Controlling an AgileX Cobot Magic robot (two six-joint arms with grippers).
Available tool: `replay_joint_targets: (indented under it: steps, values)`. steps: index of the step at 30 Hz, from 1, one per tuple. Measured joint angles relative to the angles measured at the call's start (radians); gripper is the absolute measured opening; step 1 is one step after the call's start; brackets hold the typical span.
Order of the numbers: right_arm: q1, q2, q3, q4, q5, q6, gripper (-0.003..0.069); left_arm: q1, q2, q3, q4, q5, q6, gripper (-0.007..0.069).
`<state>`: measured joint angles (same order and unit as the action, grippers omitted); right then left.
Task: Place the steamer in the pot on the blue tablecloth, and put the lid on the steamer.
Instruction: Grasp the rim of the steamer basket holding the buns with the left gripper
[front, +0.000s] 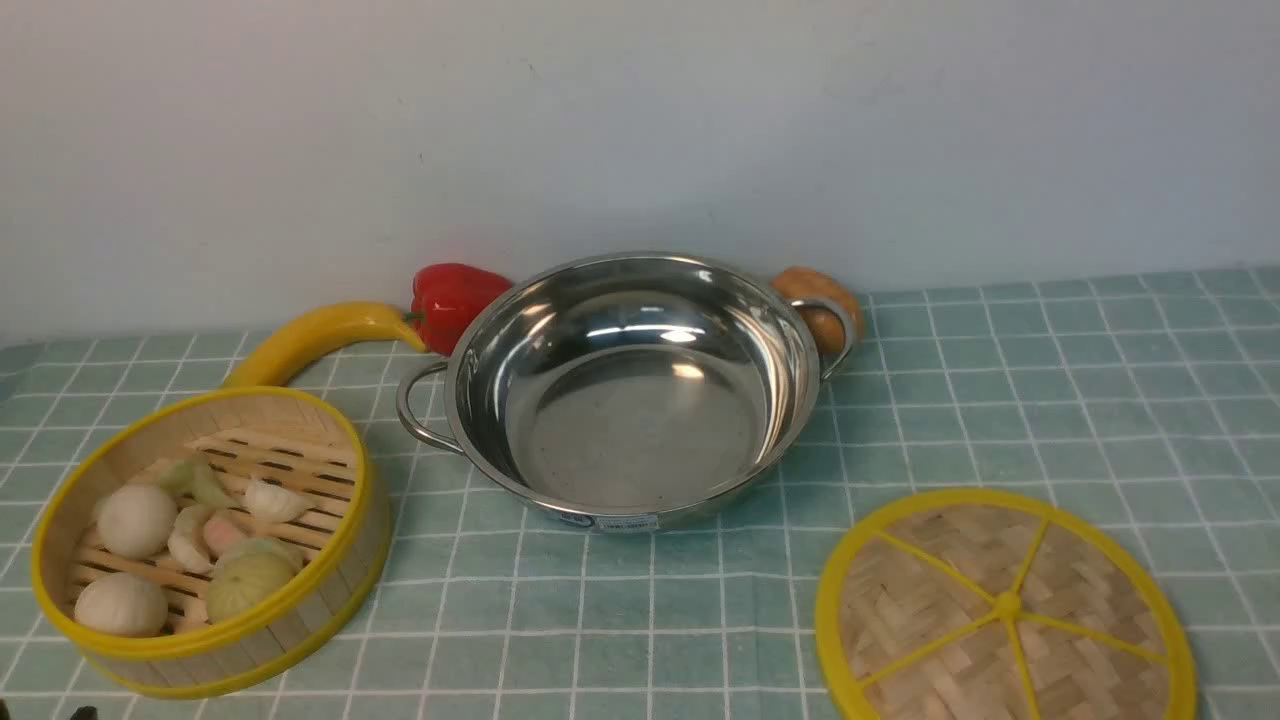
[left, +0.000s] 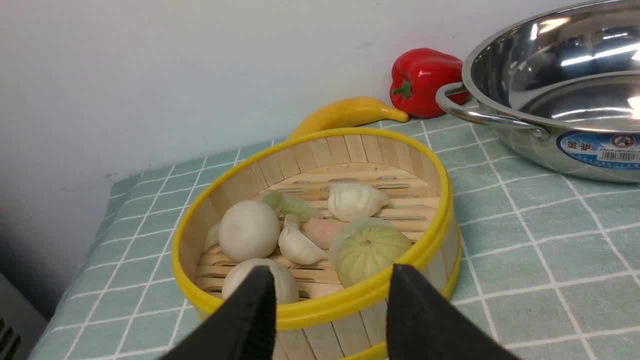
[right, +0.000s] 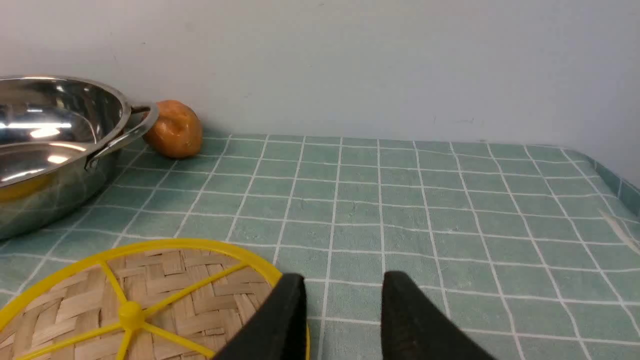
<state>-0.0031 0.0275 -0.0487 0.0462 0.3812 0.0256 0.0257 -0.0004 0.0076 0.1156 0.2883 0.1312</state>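
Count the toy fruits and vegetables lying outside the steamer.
3: a banana behind the steamer, a red pepper behind the left handle of the pot, a potato behind its right handle. The pot could hide more.

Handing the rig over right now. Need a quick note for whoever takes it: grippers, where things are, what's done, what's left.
Left gripper: open, empty, facing the steamer's near rim.
Right gripper: open, empty, at the lid's edge.
Steamer: on the cloth, left of the pot, not touching it, buns inside.
Pot: empty, centre back of the cloth.
Lid: flat on the cloth, front right.
Done: nothing placed yet.
Left: steamer into pot, then lid on steamer.
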Motion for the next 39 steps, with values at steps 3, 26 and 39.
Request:
replay_joint_targets:
  steps: [3, 26, 39]
  values:
    - [0.0, 0.0, 0.0, 0.0, 0.0, 0.0, 0.024, 0.0, 0.0, 0.0, 0.0, 0.0, 0.0, 0.0295]
    - [0.0, 0.0, 0.0, 0.0, 0.0, 0.0, 0.024, 0.0, 0.0, 0.0, 0.042, -0.02, 0.0, 0.0295]
    - [0.0, 0.0, 0.0, 0.0, 0.0, 0.0, 0.024, 0.0, 0.0, 0.001, -0.431, -0.532, -0.381, 0.0295]
